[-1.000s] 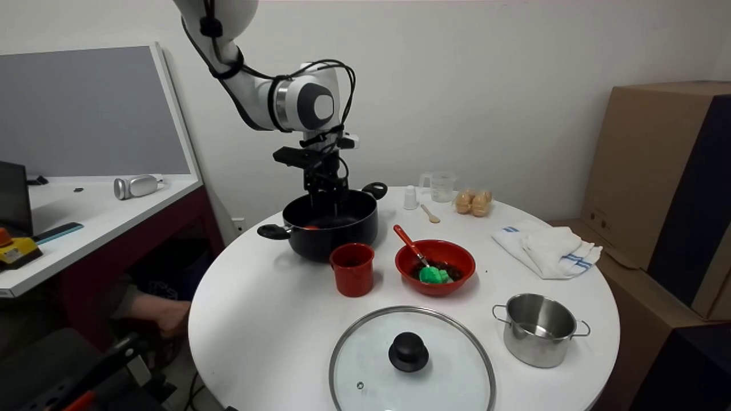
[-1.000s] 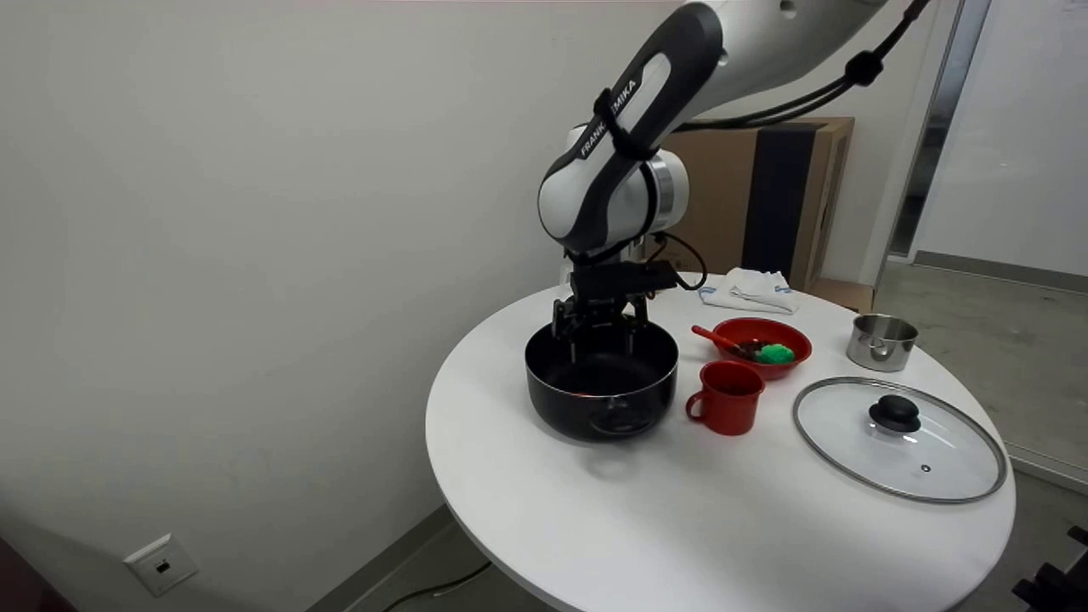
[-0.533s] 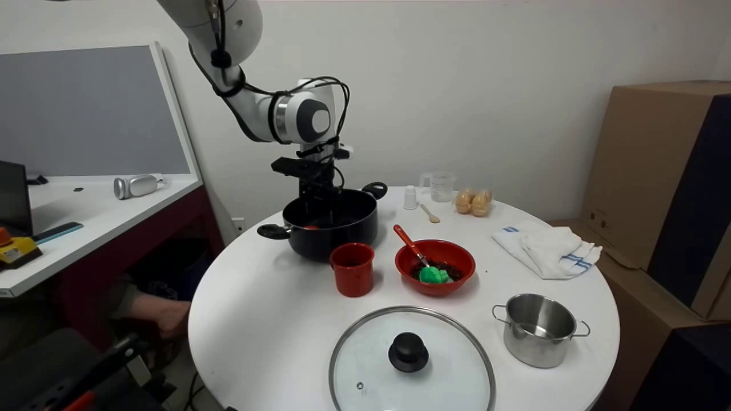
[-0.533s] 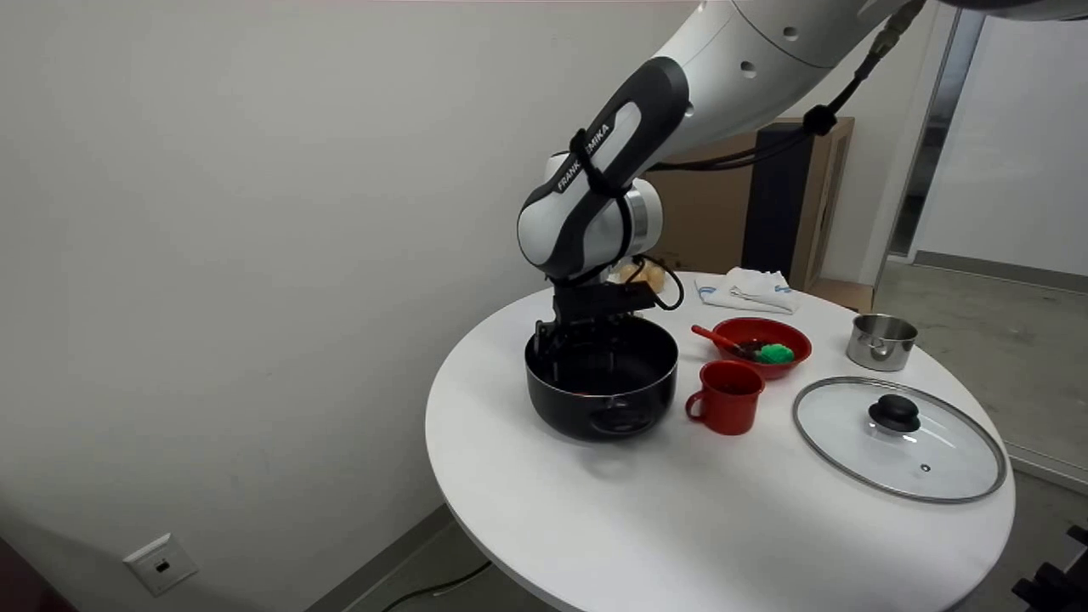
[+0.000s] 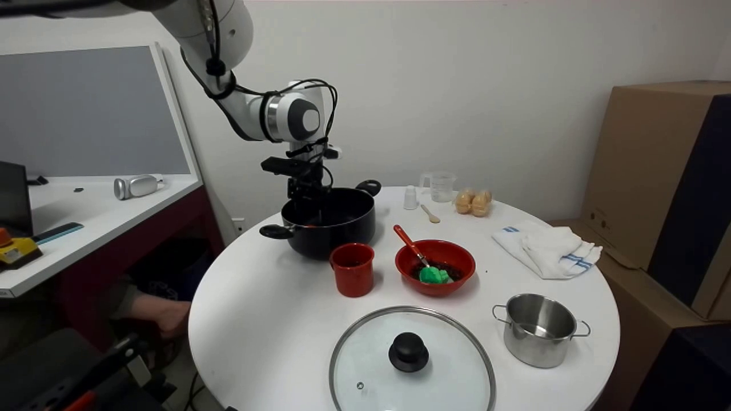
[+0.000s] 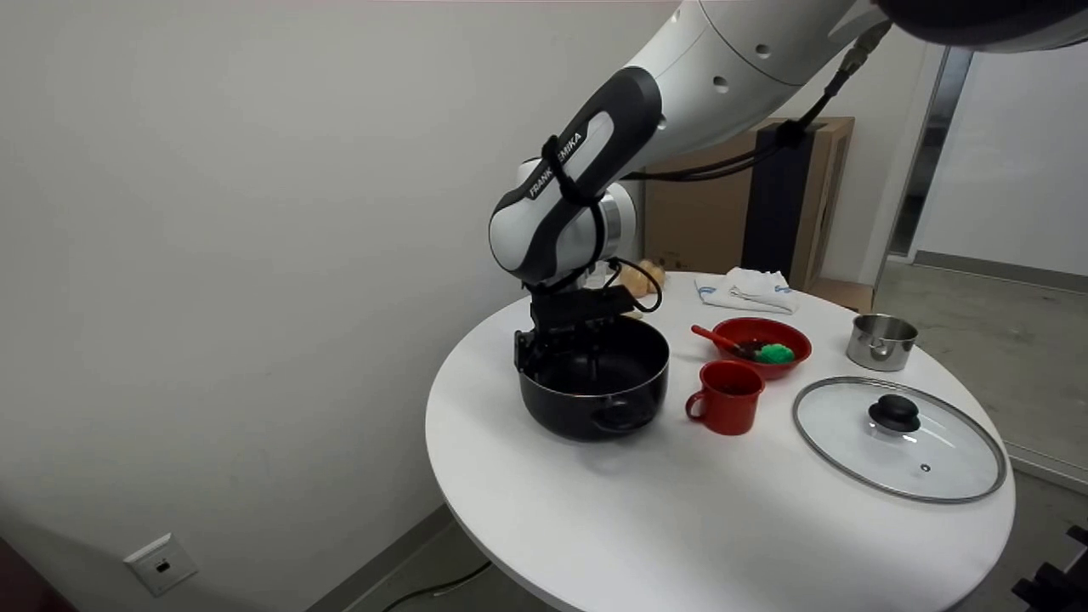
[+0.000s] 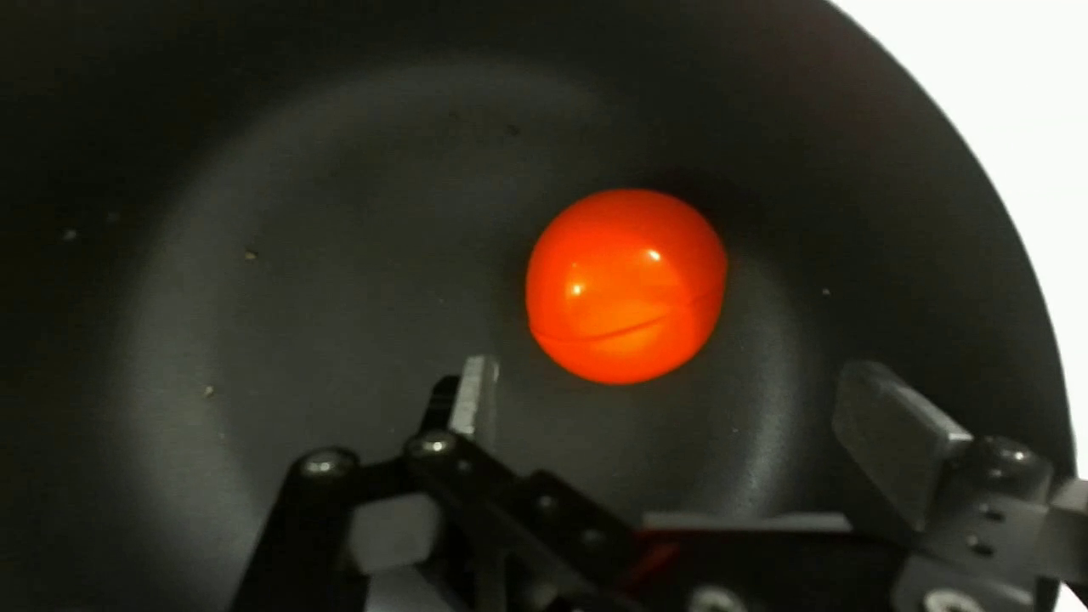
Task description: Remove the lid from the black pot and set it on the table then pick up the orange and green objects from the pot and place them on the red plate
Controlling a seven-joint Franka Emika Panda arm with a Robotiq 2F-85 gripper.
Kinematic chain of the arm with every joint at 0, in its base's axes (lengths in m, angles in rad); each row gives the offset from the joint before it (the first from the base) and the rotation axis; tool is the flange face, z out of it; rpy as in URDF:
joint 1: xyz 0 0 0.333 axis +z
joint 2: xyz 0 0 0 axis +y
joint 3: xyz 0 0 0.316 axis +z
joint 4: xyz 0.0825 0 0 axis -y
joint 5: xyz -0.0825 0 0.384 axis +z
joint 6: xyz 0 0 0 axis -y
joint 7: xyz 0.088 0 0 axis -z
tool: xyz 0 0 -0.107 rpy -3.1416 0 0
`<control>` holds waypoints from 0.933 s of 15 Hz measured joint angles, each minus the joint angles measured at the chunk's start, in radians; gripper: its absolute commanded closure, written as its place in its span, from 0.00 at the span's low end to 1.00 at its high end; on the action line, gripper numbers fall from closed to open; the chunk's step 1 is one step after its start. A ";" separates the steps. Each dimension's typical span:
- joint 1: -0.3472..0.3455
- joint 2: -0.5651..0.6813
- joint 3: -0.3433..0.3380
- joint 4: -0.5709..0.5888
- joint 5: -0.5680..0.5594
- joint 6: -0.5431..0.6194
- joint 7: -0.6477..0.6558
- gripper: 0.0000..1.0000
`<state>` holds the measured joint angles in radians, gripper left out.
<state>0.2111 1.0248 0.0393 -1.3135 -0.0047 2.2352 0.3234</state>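
In the wrist view, the smooth round orange object (image 7: 626,285) sits on the floor of the wide black cooking pot (image 7: 323,340). The black two-fingered gripper (image 7: 676,399) has its fingers spread wide and grasps nothing; the orange object shows just past the fingertips, apart from both.

In an exterior view, the white-and-black robot arm (image 5: 251,114) hangs above the pot, with the gripper reaching inside, its fingers lost against the dark interior. The pot stands on the round white table (image 5: 257,319). A cylindrical red cup (image 5: 352,277) stands in front of it. The shallow red bowl-like dish (image 5: 437,290) holds a small bright green piece (image 5: 433,275), and a red-handled utensil (image 5: 406,240) leans on its rim. The round clear metal-rimmed glass lid (image 5: 411,385) lies flat on the table, black knob up, beside a small shiny steel pot (image 5: 539,342).

In an exterior view, a folded white cloth with blue marks (image 6: 748,291) lies beyond the dish. Here the gripper dips into the left part of the pot.
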 measured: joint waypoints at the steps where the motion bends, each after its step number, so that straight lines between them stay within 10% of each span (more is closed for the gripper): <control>1: 0.000 0.003 -0.001 0.008 0.000 -0.015 0.000 0.00; 14: -0.013 0.018 -0.014 0.041 0.000 -0.058 0.005 0.00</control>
<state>0.1982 1.0427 0.0250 -1.2724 -0.0047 2.1774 0.3286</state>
